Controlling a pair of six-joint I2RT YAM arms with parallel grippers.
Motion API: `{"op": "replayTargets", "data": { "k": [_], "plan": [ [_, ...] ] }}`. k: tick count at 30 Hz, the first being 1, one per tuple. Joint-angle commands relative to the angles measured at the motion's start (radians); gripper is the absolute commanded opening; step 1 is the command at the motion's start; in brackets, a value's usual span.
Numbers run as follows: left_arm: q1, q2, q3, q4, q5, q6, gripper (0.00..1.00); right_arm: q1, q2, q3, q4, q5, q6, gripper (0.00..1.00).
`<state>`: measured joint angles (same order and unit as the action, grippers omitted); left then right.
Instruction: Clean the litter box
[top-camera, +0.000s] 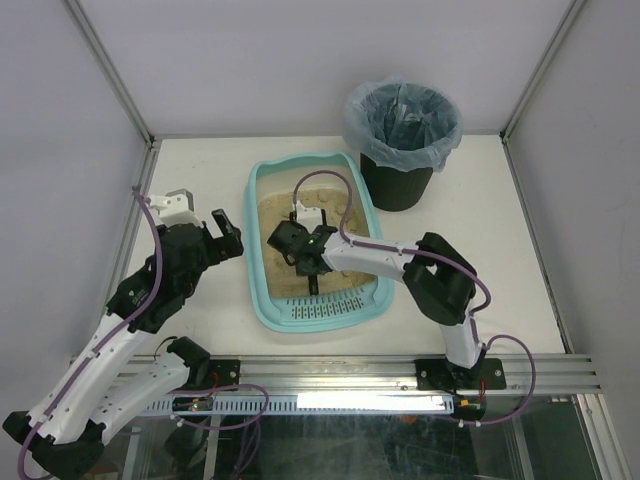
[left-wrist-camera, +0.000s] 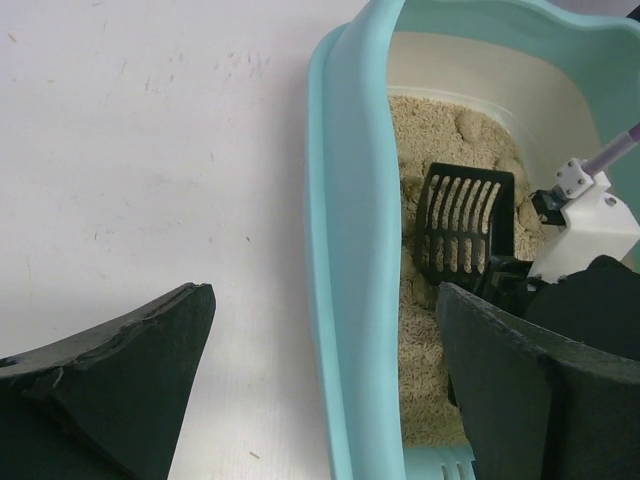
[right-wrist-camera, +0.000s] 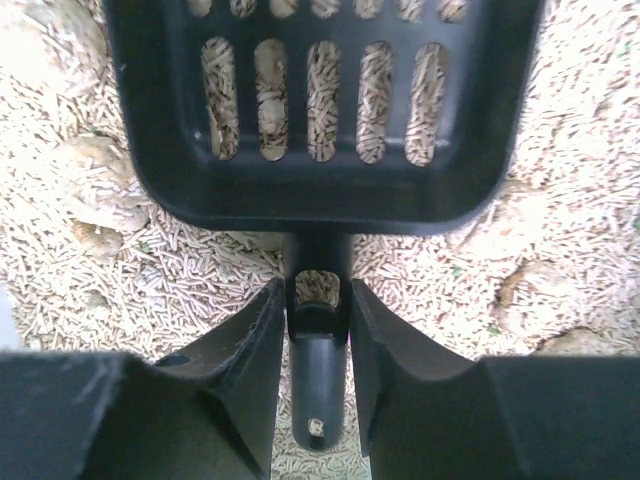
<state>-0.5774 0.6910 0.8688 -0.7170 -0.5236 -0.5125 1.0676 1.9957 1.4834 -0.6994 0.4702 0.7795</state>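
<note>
The light teal litter box (top-camera: 258, 290) lies mid-table, slotted strip at its near end, filled with beige pellet litter (top-camera: 270, 215) with clumps. My right gripper (top-camera: 303, 258) is inside the box, shut on the handle of the small black slotted scoop (right-wrist-camera: 320, 110), which rests over the litter. The scoop also shows in the left wrist view (left-wrist-camera: 462, 232). Clumps (right-wrist-camera: 95, 175) lie beside it. My left gripper (top-camera: 222, 232) is open, its fingers well above the bare table just left of the box's left rim (left-wrist-camera: 350, 270).
A black round bin (top-camera: 400, 150) with a bluish bag liner stands behind the box at the right. White enclosure walls ring the table. Bare white tabletop (left-wrist-camera: 150, 150) lies left of the box.
</note>
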Motion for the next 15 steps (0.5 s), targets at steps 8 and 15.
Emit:
{"op": "replayTargets", "data": {
  "k": [8,15],
  "plan": [
    [-0.009,-0.066,0.090,0.045,0.004,0.016,0.99,-0.038,-0.143,0.055,0.079,0.047,-0.149,0.18],
    [-0.007,-0.041,0.269,0.019,0.008,0.024,0.99,-0.096,-0.227,0.096,0.034,0.019,-0.289,0.13]
  ]
}}
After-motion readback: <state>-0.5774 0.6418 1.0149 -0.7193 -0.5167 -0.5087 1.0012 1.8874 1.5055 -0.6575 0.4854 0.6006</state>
